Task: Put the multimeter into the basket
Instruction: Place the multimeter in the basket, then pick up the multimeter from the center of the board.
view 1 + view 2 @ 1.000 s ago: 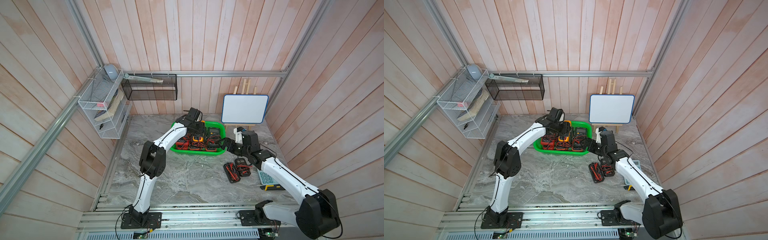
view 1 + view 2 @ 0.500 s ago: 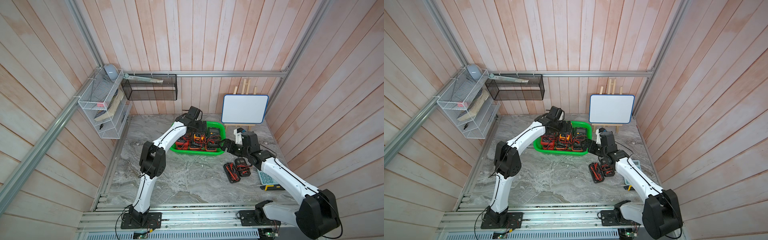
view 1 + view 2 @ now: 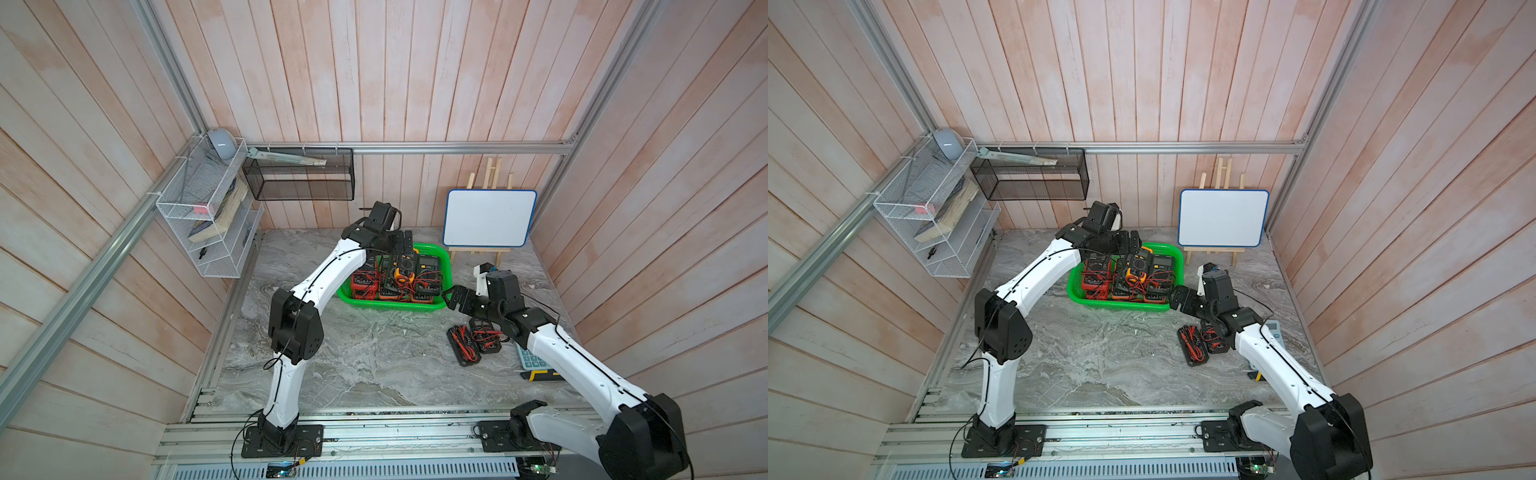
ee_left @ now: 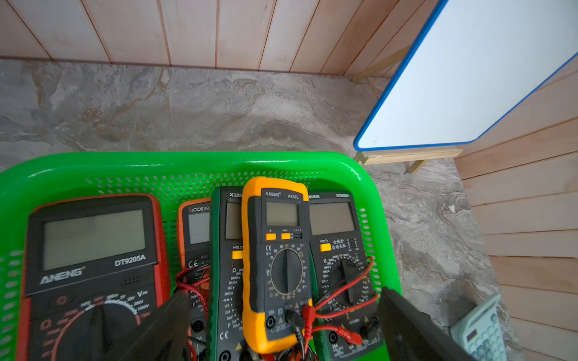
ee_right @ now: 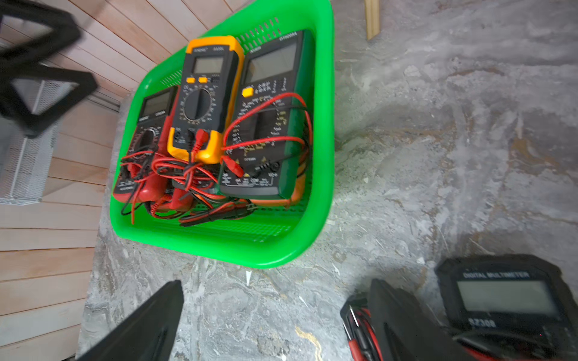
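Lying in the basket [image 4: 187, 165], the multimeter [image 4: 276, 265] reads ANENG A830L.

I'm running a boxed-in robot test cell, a lab mock-up rather than a real workshop. Plank walls [image 3: 374, 83] framed in aluminium rails [image 3: 457, 147] close 3 sides of a marble-print tabletop [image 3: 374, 357]. Right of my left claw [image 3: 402, 244] stands a whiteboard [image 3: 488, 218] on an easel [image 3: 478, 251]. Left of the claw hang a white wire rack [image 3: 199, 224] and a black mesh basket [image 3: 299, 178]. The 2 arm bases [image 3: 282, 440] bolt to a slotted rail [image 3: 395, 432].
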Action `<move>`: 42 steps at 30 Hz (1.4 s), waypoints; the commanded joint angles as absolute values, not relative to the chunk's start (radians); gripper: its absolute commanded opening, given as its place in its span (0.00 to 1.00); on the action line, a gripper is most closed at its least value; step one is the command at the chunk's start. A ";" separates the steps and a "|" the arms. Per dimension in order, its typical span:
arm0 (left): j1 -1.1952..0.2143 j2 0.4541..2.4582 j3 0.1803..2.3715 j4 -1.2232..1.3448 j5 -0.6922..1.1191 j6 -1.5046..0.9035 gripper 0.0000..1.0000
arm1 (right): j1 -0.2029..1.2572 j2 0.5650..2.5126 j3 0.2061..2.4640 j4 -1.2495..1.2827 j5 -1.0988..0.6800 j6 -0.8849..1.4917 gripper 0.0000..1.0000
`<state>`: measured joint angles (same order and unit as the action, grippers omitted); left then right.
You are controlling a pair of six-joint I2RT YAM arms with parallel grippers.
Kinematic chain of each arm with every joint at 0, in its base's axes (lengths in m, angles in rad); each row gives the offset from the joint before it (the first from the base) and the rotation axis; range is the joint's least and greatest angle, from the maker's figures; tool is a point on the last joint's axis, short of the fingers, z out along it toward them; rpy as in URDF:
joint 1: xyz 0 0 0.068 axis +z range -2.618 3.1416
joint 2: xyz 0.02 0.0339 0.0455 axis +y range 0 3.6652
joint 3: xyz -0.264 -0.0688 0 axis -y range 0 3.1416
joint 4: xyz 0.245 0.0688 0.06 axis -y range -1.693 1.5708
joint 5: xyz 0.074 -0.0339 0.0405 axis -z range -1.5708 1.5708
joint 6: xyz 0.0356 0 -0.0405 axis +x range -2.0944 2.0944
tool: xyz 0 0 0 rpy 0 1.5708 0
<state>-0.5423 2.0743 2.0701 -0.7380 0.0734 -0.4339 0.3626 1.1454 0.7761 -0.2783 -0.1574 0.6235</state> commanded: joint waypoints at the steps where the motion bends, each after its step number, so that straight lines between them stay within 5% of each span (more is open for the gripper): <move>1: -0.536 1.953 1.976 -0.700 0.067 -0.411 1.00 | 0.358 1.128 0.750 -0.340 -0.103 0.597 0.98; 19: -0.520 1.348 1.099 -0.386 0.149 -0.548 1.00 | 0.461 1.157 0.611 -0.383 -0.033 0.607 0.98; 33: -0.520 1.327 1.031 -0.359 0.174 -0.551 1.00 | 0.490 1.184 0.567 -0.416 0.021 0.652 0.98; 42: -0.518 1.344 1.023 -0.342 0.184 -0.551 1.00 | 0.640 1.237 0.632 -0.423 0.045 0.724 0.98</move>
